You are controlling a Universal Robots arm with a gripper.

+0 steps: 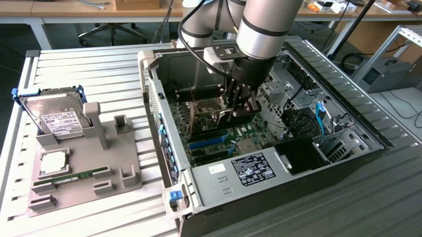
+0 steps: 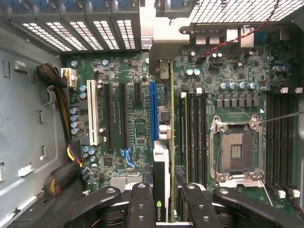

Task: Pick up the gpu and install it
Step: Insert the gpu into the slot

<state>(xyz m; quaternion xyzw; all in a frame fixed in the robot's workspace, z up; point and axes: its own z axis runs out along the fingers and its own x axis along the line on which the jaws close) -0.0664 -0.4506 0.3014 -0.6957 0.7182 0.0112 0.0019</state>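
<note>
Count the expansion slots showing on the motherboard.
5, side by side: white slot, two long black slots, short black slot, blue slot beside the held gpu. More may hide under it.

gpu w/ silvery metal bracket, glossy blk edge – pc case matt grey sheet metal

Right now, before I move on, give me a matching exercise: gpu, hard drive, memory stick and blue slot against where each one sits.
Things:
1. gpu
2. hard drive
3. memory stick
4. blue slot

Places:
A. in a groove of the grey fixture
B. on the motherboard, empty
C. upright in the blue holder
D. held in the gripper

Pairs: 1-D, 2-C, 3-A, 4-B
</note>
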